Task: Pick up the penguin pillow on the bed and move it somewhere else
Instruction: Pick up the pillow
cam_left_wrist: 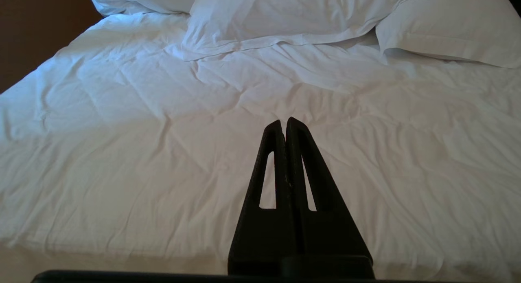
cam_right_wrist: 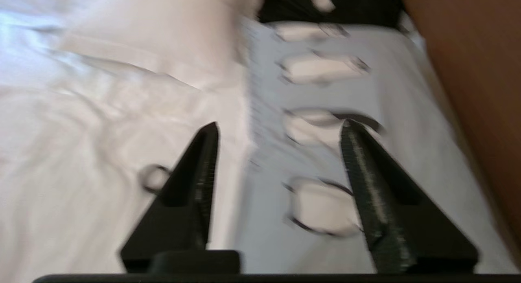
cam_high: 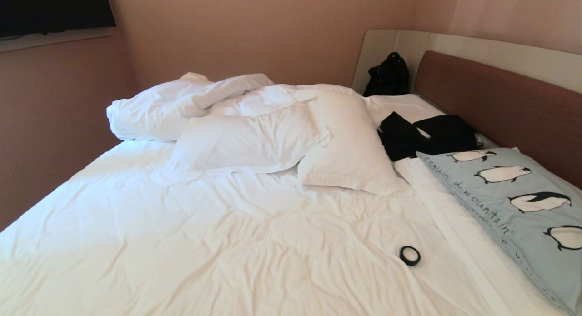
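Three views, itemised.

Head view: bed (cam_high: pixel 191 243), white sheets rumpled, brown headboard (cam_high: pixel 495 102) w/ pale surround at right. Penguin pillow (cam_high: pixel 514 207) lies flat along the headboard side, right edge of bed, row of penguins + dark script facing up; near end runs out of frame. Black clothing (cam_high: pixel 427 134) touching the pillow's far end. 2 white pillows (cam_high: pixel 350 147) mid-bed, duvet (cam_high: pixel 182 102) bunched behind them. Black bag (cam_high: pixel 387 76) in far corner against the surround. Small black ring (cam_high: pixel 409 255) on the sheet, near the penguin pillow but apart from it. Dark screen (cam_high: pixel 54 9) on wall, upper left. No arm in this view.

L wrist view: left gripper (cam_left_wrist: pixel 285 124) clenched, tips pressed together, nothing between them; hangs over bare sheet, white pillows beyond.

R wrist view (blurred): right gripper (cam_right_wrist: pixel 279 130) released, fingers (cam_right_wrist: pixel 195 185) spread wide, empty. It sits above the penguin pillow's (cam_right_wrist: pixel 325 132) sheet-side edge: one finger over white sheet, other over the penguin print. Contact w/ the pillow: can't tell. Ring (cam_right_wrist: pixel 154 178) just beside the sheet-side finger; headboard (cam_right_wrist: pixel 472 91) along far side.
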### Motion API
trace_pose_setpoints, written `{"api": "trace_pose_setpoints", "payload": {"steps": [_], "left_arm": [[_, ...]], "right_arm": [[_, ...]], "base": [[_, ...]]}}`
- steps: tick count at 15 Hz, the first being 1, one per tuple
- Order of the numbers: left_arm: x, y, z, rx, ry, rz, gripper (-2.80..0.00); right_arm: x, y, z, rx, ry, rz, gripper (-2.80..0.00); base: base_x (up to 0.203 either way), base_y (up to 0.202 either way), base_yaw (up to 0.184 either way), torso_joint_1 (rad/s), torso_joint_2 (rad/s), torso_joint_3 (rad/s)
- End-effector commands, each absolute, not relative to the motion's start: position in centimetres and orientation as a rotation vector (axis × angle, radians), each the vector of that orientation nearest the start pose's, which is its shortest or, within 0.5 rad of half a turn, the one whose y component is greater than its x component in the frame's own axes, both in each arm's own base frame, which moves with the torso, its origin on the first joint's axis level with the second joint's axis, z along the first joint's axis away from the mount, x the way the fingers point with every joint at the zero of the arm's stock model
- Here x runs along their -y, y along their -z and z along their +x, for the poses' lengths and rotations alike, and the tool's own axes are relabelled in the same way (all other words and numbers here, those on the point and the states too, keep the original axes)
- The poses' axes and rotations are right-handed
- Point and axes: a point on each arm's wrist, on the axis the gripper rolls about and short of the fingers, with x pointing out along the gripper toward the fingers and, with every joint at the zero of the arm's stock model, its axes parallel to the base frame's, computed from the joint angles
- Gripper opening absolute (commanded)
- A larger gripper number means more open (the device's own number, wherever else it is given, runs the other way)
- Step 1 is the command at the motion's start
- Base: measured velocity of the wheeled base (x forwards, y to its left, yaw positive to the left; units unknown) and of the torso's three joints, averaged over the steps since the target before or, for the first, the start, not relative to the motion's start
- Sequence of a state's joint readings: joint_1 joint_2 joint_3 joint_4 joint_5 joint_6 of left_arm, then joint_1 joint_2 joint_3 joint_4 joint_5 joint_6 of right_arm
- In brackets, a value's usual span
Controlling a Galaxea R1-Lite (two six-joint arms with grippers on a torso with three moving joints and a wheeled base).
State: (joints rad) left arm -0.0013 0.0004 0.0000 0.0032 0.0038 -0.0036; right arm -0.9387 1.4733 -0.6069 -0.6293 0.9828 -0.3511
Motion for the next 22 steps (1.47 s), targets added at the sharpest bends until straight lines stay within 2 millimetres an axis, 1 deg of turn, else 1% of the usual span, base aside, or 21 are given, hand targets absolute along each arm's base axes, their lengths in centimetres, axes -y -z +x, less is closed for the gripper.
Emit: {"api": "trace_pose_setpoints", "payload": {"steps": [1, 4, 6, 7, 8, 10, 12, 13, 15, 19, 22], "left_arm": [[0.0, -7.5, -2.3, -0.005, -0.003, -0.005, -2.80], [0.0, -7.5, -2.3, -0.005, -0.003, -0.005, -2.80], [0.0, -7.5, -2.3, -0.005, -0.003, -0.005, -2.80], [0.0, -7.5, -2.3, -0.005, -0.003, -0.003, -2.80], [0.0, -7.5, -2.3, -0.005, -0.003, -0.004, -2.80], [0.0, -7.5, -2.3, -0.005, -0.003, -0.003, -2.80], [0.0, -7.5, -2.3, -0.005, -0.003, -0.003, -2.80], [0.0, -7.5, -2.3, -0.005, -0.003, -0.003, -2.80], [0.0, -7.5, -2.3, -0.005, -0.003, -0.005, -2.80], [0.0, -7.5, -2.3, -0.005, -0.003, -0.005, -2.80], [0.0, -7.5, -2.3, -0.005, -0.003, -0.005, -2.80]], "right_arm": [[13.2, -21.7, 15.0, -0.116, 0.032, 0.002, -2.80], [9.2, -21.5, 16.4, -0.218, 0.140, 0.088, -2.80], [6.2, -21.5, 16.5, -0.272, 0.166, 0.150, -2.80], [4.7, -21.6, 15.8, -0.296, 0.158, 0.190, -2.80], [3.5, -21.8, 14.6, -0.310, 0.142, 0.224, -2.80], [1.4, -21.8, 11.8, -0.374, 0.054, 0.269, -2.80], [0.4, -22.1, 8.7, -0.404, -0.044, 0.301, -2.80], [0.1, -22.4, 7.1, -0.412, -0.090, 0.317, -2.80], [-0.3, -22.7, 4.5, -0.406, -0.140, 0.331, -2.80], [-0.6, -22.5, 0.7, -0.313, -0.160, 0.319, -2.80], [-0.7, -22.3, -1.5, -0.228, -0.166, 0.300, -2.80]], "base": [[0.000, 0.000, 0.000, 0.000, 0.00, 0.000], [0.000, 0.000, 0.000, 0.000, 0.00, 0.000], [0.000, 0.000, 0.000, 0.000, 0.00, 0.000], [0.000, 0.000, 0.000, 0.000, 0.00, 0.000], [0.000, 0.000, 0.000, 0.000, 0.00, 0.000], [0.000, 0.000, 0.000, 0.000, 0.00, 0.000], [0.000, 0.000, 0.000, 0.000, 0.00, 0.000], [0.000, 0.000, 0.000, 0.000, 0.00, 0.000], [0.000, 0.000, 0.000, 0.000, 0.00, 0.000], [0.000, 0.000, 0.000, 0.000, 0.00, 0.000], [0.000, 0.000, 0.000, 0.000, 0.00, 0.000]]}}
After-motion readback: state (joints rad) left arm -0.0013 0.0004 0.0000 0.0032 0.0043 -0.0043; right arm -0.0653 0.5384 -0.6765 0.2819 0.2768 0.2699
